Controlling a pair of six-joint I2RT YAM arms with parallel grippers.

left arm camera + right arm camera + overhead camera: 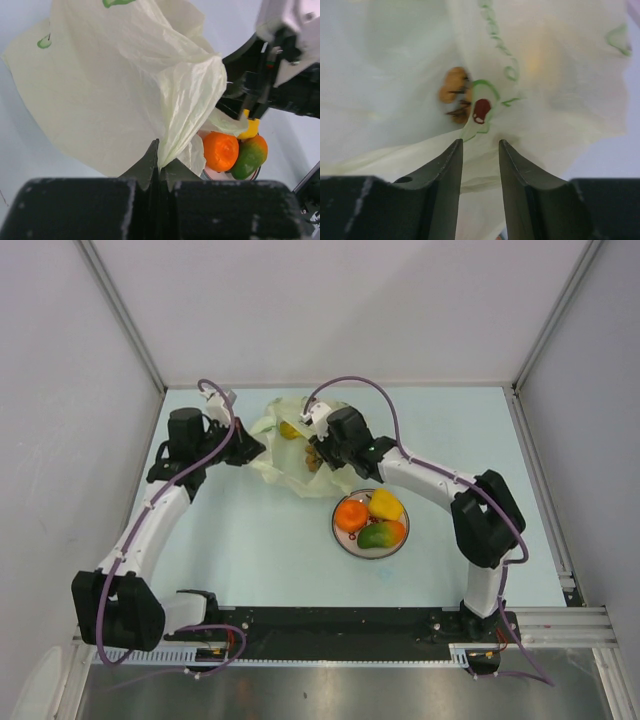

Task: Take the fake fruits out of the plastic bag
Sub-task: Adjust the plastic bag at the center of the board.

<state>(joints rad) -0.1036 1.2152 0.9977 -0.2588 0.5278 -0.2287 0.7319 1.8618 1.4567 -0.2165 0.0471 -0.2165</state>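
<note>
A knobbly brown cluster [456,95] of fake fruit lies inside the plastic bag [283,462], showing dimly through the film, and a yellow piece [290,430] shows at the bag's mouth. These fruits look like light, hard, smooth plastic that could slip, so a hold across the cluster's bumpy middle seems safest. The bag is thin, crinkled, pale yellow-cream and very limp; it will likely fold and drag along with whatever is pulled. The left pincer [159,172] is fully closed on a gathered fold of the bag and holds it up off the tabletop [250,540]. The right pincer [480,165] points into the bag toward the cluster. Its jaws stand partly apart with only bag film beyond them, and no fruit is between them. Just beside the bag, a round white plate [340,537] already holds an orange [351,514], a yellow fruit [385,504] and a green-red mango [380,534], all touching. The tabletop is smooth and pale blue. Plain grey walls [60,390] close it in on three sides.
</note>
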